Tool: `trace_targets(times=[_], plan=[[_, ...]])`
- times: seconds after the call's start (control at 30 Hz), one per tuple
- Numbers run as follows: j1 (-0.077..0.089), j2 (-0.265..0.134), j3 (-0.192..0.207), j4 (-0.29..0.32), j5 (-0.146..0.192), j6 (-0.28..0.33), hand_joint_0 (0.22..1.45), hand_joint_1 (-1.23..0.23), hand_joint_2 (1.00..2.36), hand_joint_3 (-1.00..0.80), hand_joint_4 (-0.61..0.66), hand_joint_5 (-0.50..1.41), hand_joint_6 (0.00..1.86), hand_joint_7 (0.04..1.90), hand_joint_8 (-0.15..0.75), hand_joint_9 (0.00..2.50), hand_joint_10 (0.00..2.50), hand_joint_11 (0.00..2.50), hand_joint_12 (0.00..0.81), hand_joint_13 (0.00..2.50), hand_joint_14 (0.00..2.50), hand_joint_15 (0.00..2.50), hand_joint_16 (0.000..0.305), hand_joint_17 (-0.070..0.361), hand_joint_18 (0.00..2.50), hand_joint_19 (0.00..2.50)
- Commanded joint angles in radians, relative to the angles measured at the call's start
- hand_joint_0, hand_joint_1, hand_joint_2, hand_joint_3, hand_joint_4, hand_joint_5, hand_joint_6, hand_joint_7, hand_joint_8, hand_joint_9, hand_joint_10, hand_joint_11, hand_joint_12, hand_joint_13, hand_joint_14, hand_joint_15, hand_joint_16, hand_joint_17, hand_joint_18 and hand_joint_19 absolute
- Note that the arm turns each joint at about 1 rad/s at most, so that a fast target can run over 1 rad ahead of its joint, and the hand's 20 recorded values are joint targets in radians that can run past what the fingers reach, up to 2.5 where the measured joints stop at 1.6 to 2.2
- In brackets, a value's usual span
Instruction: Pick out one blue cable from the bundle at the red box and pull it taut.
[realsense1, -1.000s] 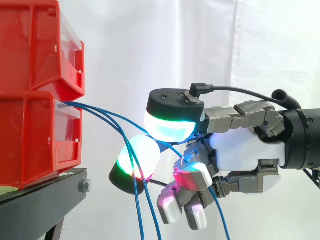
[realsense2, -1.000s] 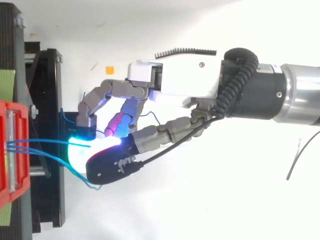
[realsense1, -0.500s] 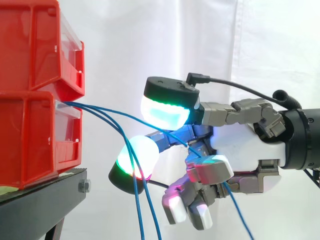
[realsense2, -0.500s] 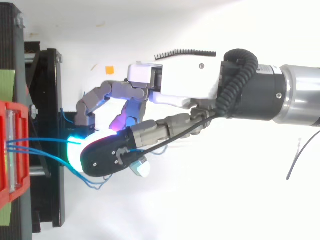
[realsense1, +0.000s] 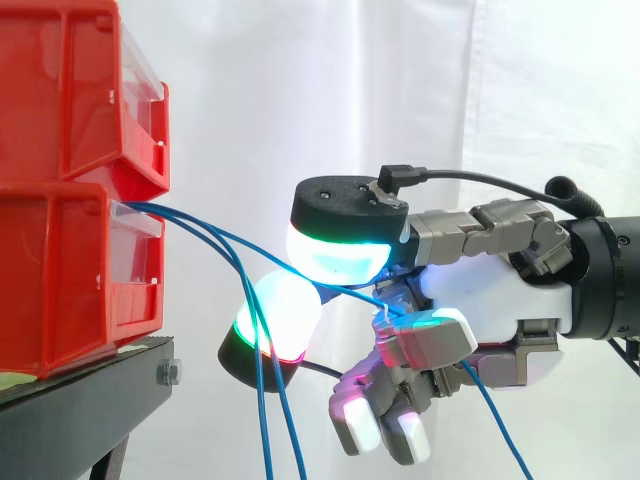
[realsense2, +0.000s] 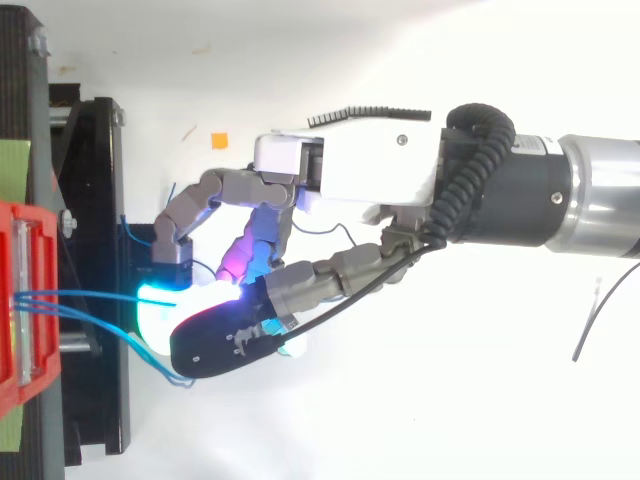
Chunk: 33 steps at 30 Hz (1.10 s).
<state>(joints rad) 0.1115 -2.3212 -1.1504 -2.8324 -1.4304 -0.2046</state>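
Curling its fingers, the hand (realsense1: 490, 300) is pinching one blue cable (realsense1: 350, 293) between a large pad glowing cyan and green (realsense1: 338, 255) above and a paler fingertip (realsense1: 430, 335) below. Past that pinch, the cable is dropping away toward the lower right. On the other side it is running up and left in a nearly straight line to the front of the lower red bin (realsense1: 60, 280).

Three blue cables are coming out of that bin at the same spot. One is in the hand. The two other cables (realsense1: 262, 420) are bending downward just beside a rounded pad glowing white with a green and red rim (realsense1: 275, 315) and hanging past the bottom edge.

Two red bins are standing stacked, the upper red bin (realsense1: 60, 90) sitting directly on the lower one, and both are resting on one black stand (realsense1: 80, 410).

From above, the hand (realsense2: 350, 165) is reaching in from the right, and its glowing pads are hovering near the stand's edge.
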Motion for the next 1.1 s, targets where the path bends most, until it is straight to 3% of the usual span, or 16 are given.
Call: trace_targets(times=[0.0, 0.2, 0.57, 0.87, 1.07], plan=[[0.0, 0.0, 0.0, -0.001, -0.001, -0.003, 0.61, -0.7, 1.0, -0.09, 0.2, -0.12, 0.9, 0.75, 0.404, 1.47, 0.02, 1.04, 0.5, 1.03, 0.02, 0.55, 0.077, 0.174, 1.06, 0.71], [0.0, 0.0, 0.0, -0.001, -0.001, -0.006, 0.63, -0.73, 1.01, -0.1, 0.16, -0.12, 0.93, 0.73, 0.384, 1.51, 0.02, 1.18, 0.483, 1.02, 0.02, 0.56, 0.073, 0.165, 1.04, 0.74], [0.0, 0.0, 0.0, 0.007, -0.001, -0.01, 0.66, -0.76, 1.01, -0.11, 0.05, -0.12, 0.94, 0.77, 0.342, 1.5, 0.02, 1.22, 0.449, 1.0, 0.02, 0.57, 0.065, 0.147, 0.99, 0.77], [0.0, 0.0, 0.0, 0.005, -0.065, -0.012, 0.65, -0.75, 1.01, -0.2, 0.1, -0.12, 0.94, 0.76, 0.339, 1.5, 0.02, 1.22, 0.446, 0.99, 0.02, 0.58, 0.064, 0.144, 0.98, 0.78], [0.0, 0.0, 0.0, 0.007, -0.084, -0.01, 0.66, -0.73, 1.01, -0.22, 0.1, -0.12, 0.94, 0.78, 0.326, 1.48, 0.02, 1.24, 0.435, 0.97, 0.02, 0.59, 0.061, 0.137, 0.95, 0.78]])
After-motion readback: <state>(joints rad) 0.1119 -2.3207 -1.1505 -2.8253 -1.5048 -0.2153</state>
